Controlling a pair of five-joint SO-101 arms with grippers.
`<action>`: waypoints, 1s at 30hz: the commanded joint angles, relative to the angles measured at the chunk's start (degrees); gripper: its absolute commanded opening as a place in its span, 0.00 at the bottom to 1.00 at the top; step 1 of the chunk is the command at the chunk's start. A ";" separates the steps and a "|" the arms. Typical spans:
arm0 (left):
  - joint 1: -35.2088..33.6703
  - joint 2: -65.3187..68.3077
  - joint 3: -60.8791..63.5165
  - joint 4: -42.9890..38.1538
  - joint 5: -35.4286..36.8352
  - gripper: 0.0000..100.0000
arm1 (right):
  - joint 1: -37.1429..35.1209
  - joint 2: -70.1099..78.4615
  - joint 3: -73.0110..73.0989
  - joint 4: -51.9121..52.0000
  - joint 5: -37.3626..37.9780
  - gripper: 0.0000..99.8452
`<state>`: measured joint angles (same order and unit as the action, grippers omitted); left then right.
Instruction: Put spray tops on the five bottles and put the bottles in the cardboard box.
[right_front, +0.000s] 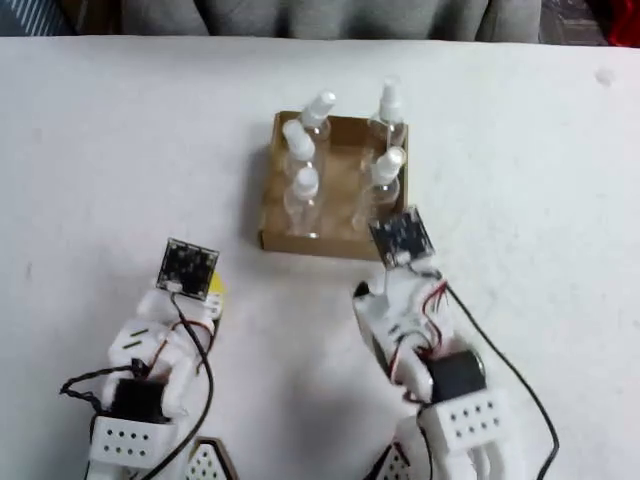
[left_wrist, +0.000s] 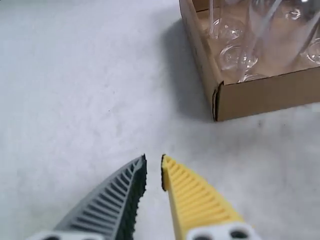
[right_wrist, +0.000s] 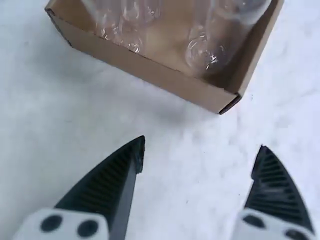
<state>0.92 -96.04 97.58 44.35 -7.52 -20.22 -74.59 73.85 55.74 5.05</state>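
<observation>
Right claw (right_wrist: 200, 145) is spread and empty; left claw (left_wrist: 154, 159) is nearly pressed together, also empty. All five bottles (right_front: 303, 195) stand upright, spray tops (right_front: 322, 103) on, inside the cardboard box (right_front: 310, 243), which lies just ahead of the right claw; I judge nothing remains.

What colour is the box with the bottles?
Brown. The cardboard box shows best in the high view.

Bright, even light washes the white table (right_front: 100, 150) across the frame. Soft shadow lies beside the cardboard box (left_wrist: 260, 95); small glints dot the clear bottles (left_wrist: 235, 57).
</observation>
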 joint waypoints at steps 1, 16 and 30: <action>-0.31 -0.57 -0.18 -0.97 -0.79 0.06 | 2.68 -14.73 4.40 2.59 0.00 0.28; -1.80 -0.57 -0.18 -0.88 -0.79 0.06 | 13.32 -27.47 13.63 11.47 9.05 0.28; -1.36 -0.57 -0.18 -0.88 -0.79 0.06 | 6.37 -27.65 17.41 12.88 -3.69 0.04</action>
<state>-0.22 -96.04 97.58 44.35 -7.52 -10.11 -102.64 91.78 68.66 6.46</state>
